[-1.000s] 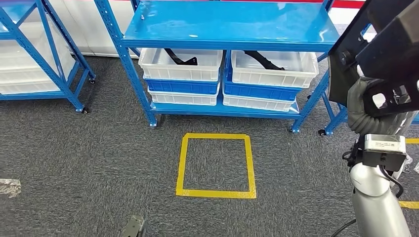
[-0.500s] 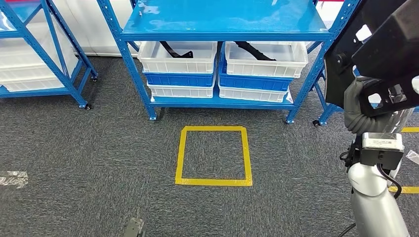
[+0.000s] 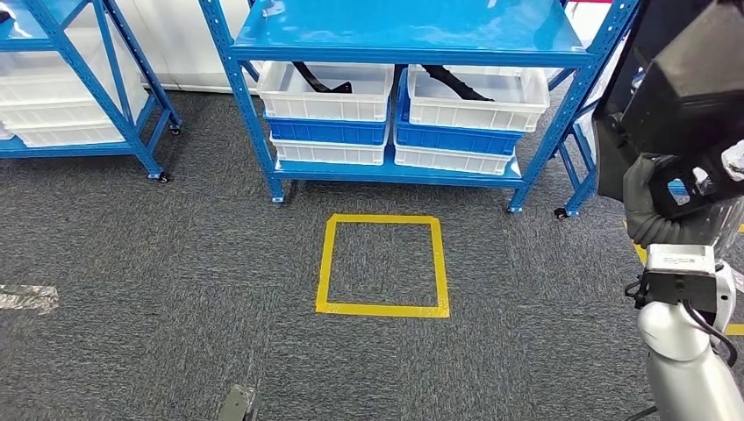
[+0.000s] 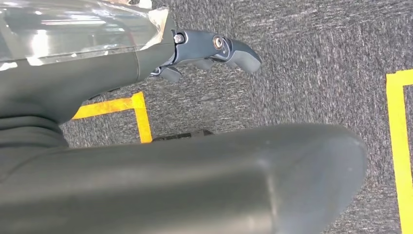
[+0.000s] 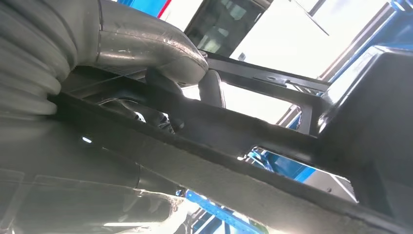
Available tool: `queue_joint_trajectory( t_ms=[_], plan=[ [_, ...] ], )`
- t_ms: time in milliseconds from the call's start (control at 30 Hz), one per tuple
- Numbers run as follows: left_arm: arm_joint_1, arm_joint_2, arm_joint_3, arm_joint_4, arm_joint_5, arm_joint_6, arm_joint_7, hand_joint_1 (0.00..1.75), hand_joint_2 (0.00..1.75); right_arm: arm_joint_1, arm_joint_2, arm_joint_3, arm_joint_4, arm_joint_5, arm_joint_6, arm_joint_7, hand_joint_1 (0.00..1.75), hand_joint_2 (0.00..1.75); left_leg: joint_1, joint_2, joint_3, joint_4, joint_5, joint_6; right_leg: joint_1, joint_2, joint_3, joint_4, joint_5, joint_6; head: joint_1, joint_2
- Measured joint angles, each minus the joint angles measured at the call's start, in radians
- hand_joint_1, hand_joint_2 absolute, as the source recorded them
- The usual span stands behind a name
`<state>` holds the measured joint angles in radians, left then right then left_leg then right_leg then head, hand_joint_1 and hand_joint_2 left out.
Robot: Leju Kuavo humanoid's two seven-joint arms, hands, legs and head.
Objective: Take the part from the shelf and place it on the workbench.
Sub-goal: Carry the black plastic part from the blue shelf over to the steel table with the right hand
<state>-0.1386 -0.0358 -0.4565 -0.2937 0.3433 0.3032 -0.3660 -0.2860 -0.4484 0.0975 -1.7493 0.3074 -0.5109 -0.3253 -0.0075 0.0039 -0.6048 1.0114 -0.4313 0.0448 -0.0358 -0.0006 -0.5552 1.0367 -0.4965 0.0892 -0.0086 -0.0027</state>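
Head view: right hand (image 3: 671,189) grips the black part (image 3: 680,83), raised beside the blue shelf (image 3: 412,35), likely for carrying to a workbench. Left hand (image 4: 204,51) hangs over carpet, fingers curled on nothing. Yellow tape square (image 3: 383,265) lies before the shelf.

Shelf (image 3: 408,35): blue painted metal, glossy, catching light on its top deck.
Bins (image 3: 326,90): smooth white and blue plastic.
Part (image 3: 693,96): black, matt, rigid (its edge looks rough in the right wrist view).
Floor (image 3: 175,263): grey carpet, rough weave.
Square (image 3: 383,265): yellow tape, smooth.
Right arm (image 3: 689,368): silver metal, satin.
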Motion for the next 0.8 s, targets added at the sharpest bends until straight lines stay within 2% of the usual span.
queue_joint_trajectory(
  t_ms=[33,100,167,200,267,300,333,367,400,467,500,533,633,700,733,800],
  plan=[
    [0.0,0.001,0.0,0.0,-0.001,0.001,0.0,0.0,0.0,0.004,-0.003,0.0,0.001,0.002,0.0,0.002,1.75,1.75,-0.002,0.0,-0.005,0.006,0.001,-0.005,0.001,0.002,0.008,-0.015,0.001,-0.007,0.0,0.0],
    [0.001,0.001,0.0,0.0,-0.002,0.003,-0.001,0.0,0.0,0.012,-0.007,0.001,0.002,0.004,0.0,0.003,1.75,1.75,-0.002,-0.002,-0.011,0.009,0.006,-0.012,0.002,0.005,0.003,-0.009,0.008,-0.025,-0.002,0.0],
    [0.002,0.001,-0.001,0.0,-0.002,0.004,-0.001,0.0,0.0,0.015,-0.009,0.001,0.002,0.004,0.0,0.004,1.75,1.75,0.002,-0.002,-0.021,0.029,-0.011,-0.021,-0.002,0.005,-0.002,-0.008,0.014,-0.037,-0.002,0.0],
    [0.002,0.002,-0.001,0.0,-0.002,0.004,-0.001,0.0,0.0,0.015,-0.01,0.001,0.002,0.004,0.0,0.004,1.75,1.75,0.003,-0.002,-0.037,0.066,-0.037,-0.027,-0.005,0.004,-0.004,-0.009,0.018,-0.044,-0.004,0.0],
    [0.002,0.001,-0.001,0.0,-0.002,0.005,-0.001,0.0,0.0,0.015,-0.011,0.001,0.002,0.006,0.0,0.005,1.75,1.75,0.007,-0.003,-0.089,0.19,-0.109,-0.036,-0.003,0.002,-0.011,-0.009,0.023,-0.053,-0.006,0.0],
    [0.003,0.001,-0.001,0.0,-0.002,0.005,0.0,0.0,0.0,0.016,-0.011,0.001,0.002,0.008,0.0,0.006,1.75,1.75,0.009,-0.003,-0.115,0.252,-0.136,-0.039,-0.002,-0.001,-0.016,-0.009,0.025,-0.057,-0.007,0.0],
    [0.003,0.001,-0.002,0.0,-0.003,0.005,0.0,0.0,0.0,0.017,-0.011,0.002,0.002,0.011,0.0,0.008,1.75,1.75,0.01,-0.002,-0.128,0.286,-0.146,-0.039,-0.001,-0.004,-0.019,-0.008,0.027,-0.059,-0.007,0.0],
    [0.003,0.001,-0.003,0.0,-0.004,0.005,0.0,0.0,0.0,0.019,-0.011,0.002,0.002,0.015,0.0,0.011,1.75,1.75,0.01,-0.002,-0.123,0.284,-0.137,-0.038,0.0,-0.009,-0.021,-0.008,0.028,-0.06,-0.007,0.0],
    [0.003,0.001,-0.004,0.0,-0.006,0.005,0.0,0.0,0.0,0.02,-0.011,0.002,0.002,0.02,0.0,0.014,1.75,1.75,0.01,-0.001,-0.097,0.242,-0.113,-0.034,0.0,-0.013,-0.021,-0.008,0.029,-0.061,-0.007,0.0],
    [0.002,0.001,-0.005,0.0,-0.008,0.004,0.001,0.0,0.0,0.023,-0.012,0.002,0.001,0.029,-0.001,0.019,1.75,1.75,0.007,0.018,-0.018,0.105,-0.058,-0.024,0.003,-0.022,-0.018,-0.008,0.029,-0.059,-0.007,0.0],
    [0.0,0.001,-0.007,0.0,-0.009,0.003,0.001,0.0,0.0,0.024,-0.012,0.002,0.0,0.033,-0.003,0.02,1.75,1.75,0.003,0.028,0.01,0.051,-0.042,-0.019,0.006,-0.027,-0.018,-0.008,0.03,-0.056,-0.006,0.0],
    [-0.001,0.001,-0.008,0.0,-0.01,0.002,0.002,0.0,0.0,0.027,-0.013,0.001,-0.001,0.036,-0.004,0.021,1.75,1.75,-0.001,0.034,0.024,0.022,-0.037,-0.015,0.009,-0.033,-0.019,-0.008,0.031,-0.052,-0.006,0.0],
    [0.0,0.002,-0.01,0.0,-0.013,0.001,0.004,0.0,0.0,0.039,-0.015,0.0,-0.006,0.04,-0.007,0.024,1.75,1.75,-0.007,0.019,0.021,0.006,-0.029,-0.002,0.01,-0.05,-0.021,-0.011,0.033,-0.037,-0.005,0.0],
    [0.0,0.002,-0.012,0.0,-0.016,0.001,0.004,0.0,0.0,0.047,-0.018,-0.002,-0.011,0.042,-0.008,0.025,1.75,1.75,-0.004,0.008,0.022,-0.008,-0.015,0.012,0.01,-0.037,-0.04,0.025,0.009,-0.033,-0.004,0.0],
    [0.0,0.002,-0.013,0.0,-0.016,0.001,0.004,0.0,0.0,0.051,-0.02,-0.004,-0.013,0.043,-0.008,0.026,1.75,1.75,-0.002,0.003,0.022,-0.013,-0.01,0.017,0.01,-0.025,-0.063,0.074,-0.017,-0.037,-0.003,0.0],
    [0.001,0.001,-0.015,0.0,-0.017,0.0,0.004,0.0,0.0,0.062,-0.023,-0.007,-0.017,0.043,-0.008,0.027,1.75,1.75,-0.005,-0.008,0.017,-0.013,-0.006,0.022,0.011,-0.008,-0.121,0.205,-0.072,-0.045,-0.001,0.0]
  ],
)
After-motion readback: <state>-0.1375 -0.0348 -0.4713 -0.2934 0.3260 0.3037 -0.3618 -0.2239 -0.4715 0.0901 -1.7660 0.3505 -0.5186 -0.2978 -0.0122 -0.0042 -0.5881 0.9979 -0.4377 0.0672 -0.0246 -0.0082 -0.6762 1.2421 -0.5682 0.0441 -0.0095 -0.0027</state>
